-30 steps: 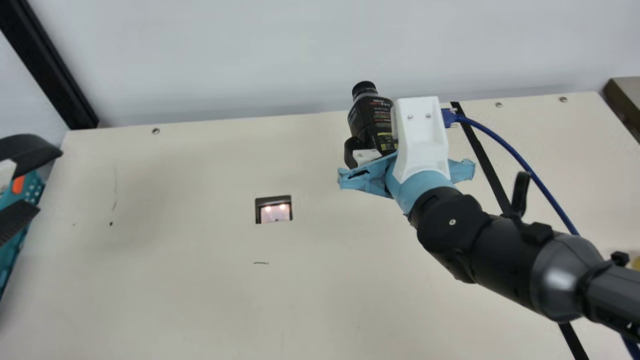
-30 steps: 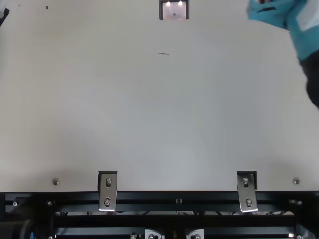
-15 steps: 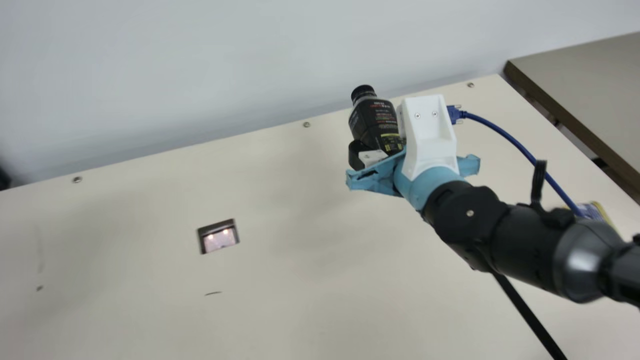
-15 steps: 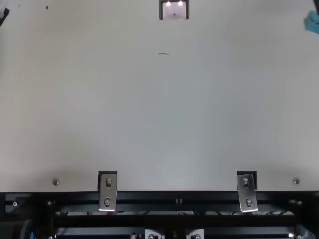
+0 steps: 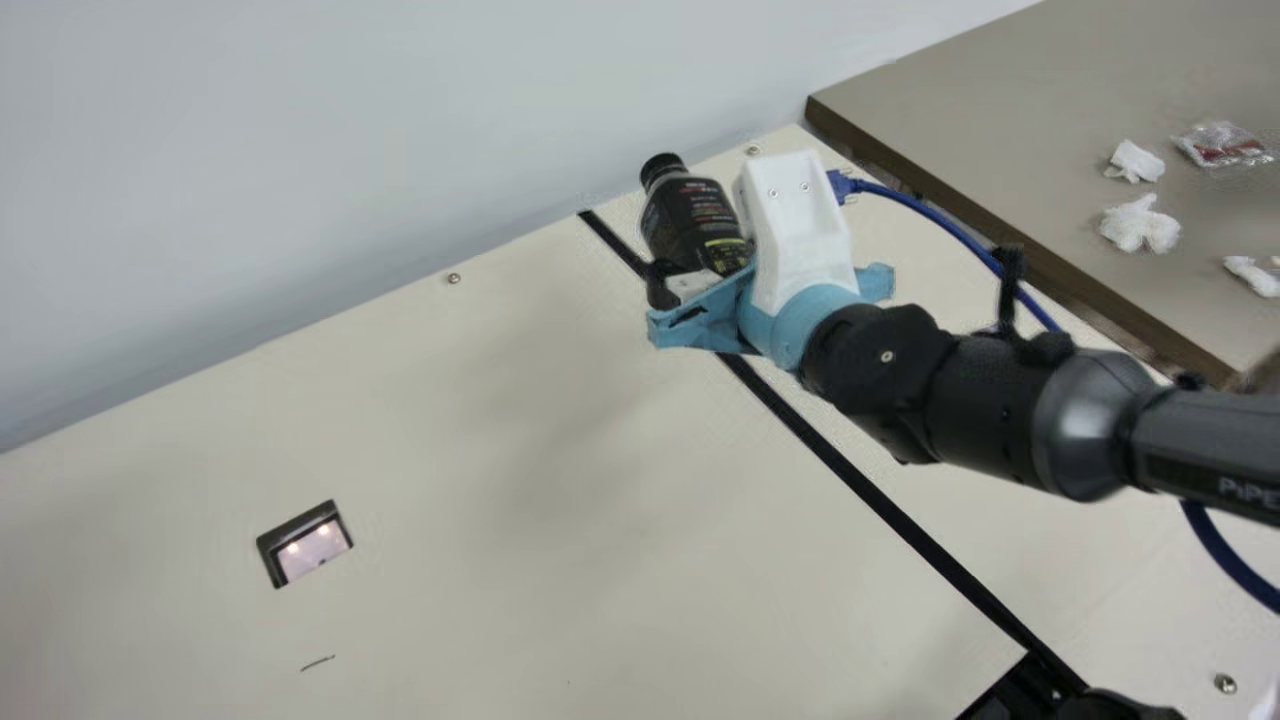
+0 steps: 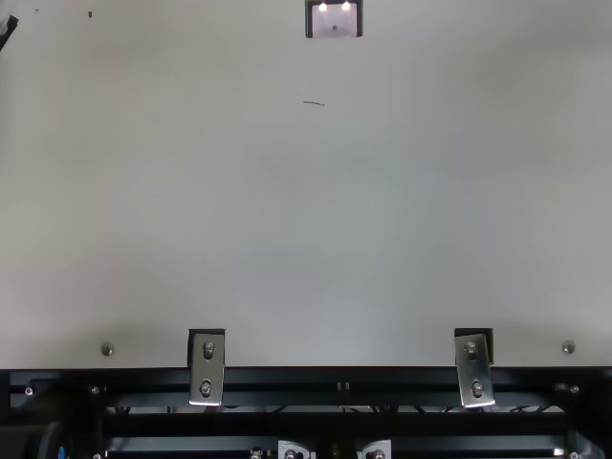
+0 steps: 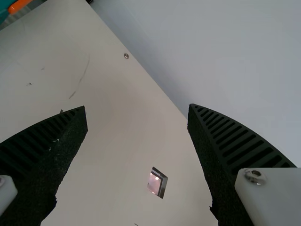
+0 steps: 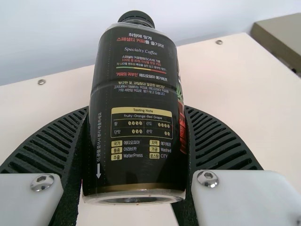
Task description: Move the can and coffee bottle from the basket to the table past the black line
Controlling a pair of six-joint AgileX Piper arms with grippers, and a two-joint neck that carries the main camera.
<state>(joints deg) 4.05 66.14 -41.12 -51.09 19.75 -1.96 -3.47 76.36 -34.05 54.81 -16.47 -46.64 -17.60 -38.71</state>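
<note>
right gripper (image 5: pixel 702 284): closed around coffee bottle (image 5: pixel 697 222), ribbed fingers (image 8: pixel 59 150) pressed to both sides. bottle was capped, leaning in main view, its body overlapping black line (image 5: pixel 860 482) there; contact between its base and table (image 5: pixel 450 450) could not be told. line ran slantwise from table's far edge, passing behind bottle and gripper in that view.

left gripper (image 6: pixel 9 31): partly seen at top view's edge. in its wrist view, left gripper (image 7: pixel 137 108) stood wide, with nothing between its fingers. part of teal basket (image 7: pixel 3 13) showed in same view, near an orange piece (image 7: pixel 19 4).

also noted: blue cable (image 5: pixel 935 222) at right wrist; grey-brown surface (image 5: pixel 980 130) beside table, carrying crumpled white pieces (image 5: pixel 1140 224).
</note>
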